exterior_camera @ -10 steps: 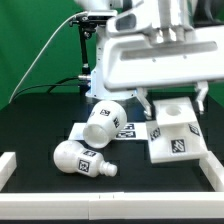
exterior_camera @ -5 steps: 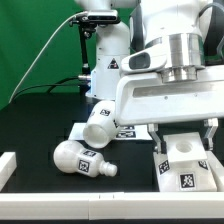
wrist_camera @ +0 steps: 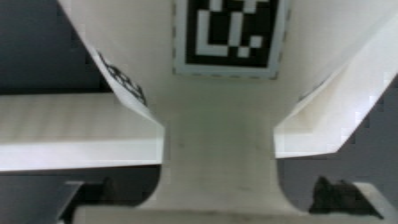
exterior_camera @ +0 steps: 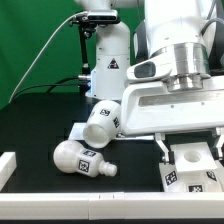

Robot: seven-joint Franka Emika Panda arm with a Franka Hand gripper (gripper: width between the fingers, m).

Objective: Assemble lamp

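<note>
The flat square lamp base [exterior_camera: 195, 168], white with square tags, lies at the front of the exterior view's right. My gripper [exterior_camera: 192, 147] stands right over it, one finger [exterior_camera: 163, 150] on each side. In the wrist view the base [wrist_camera: 222, 110] fills the middle, and its narrow part runs between my gripper's [wrist_camera: 214, 196] dark fingertips. The jaws are closed on the base's top plate. The rounded bulb [exterior_camera: 80, 158] lies on its side at the front left. The tapered shade [exterior_camera: 103, 120] lies tipped behind it.
The marker board [exterior_camera: 132, 131] lies flat under the shade's right side. The white robot pedestal [exterior_camera: 108, 65] stands at the back. A low white wall [exterior_camera: 8, 165] edges the black table at the front left, and a white wall [wrist_camera: 71, 125] shows beside the base.
My gripper and the base have moved together toward the front and the exterior view's right. The bulb and the shade have not moved.
</note>
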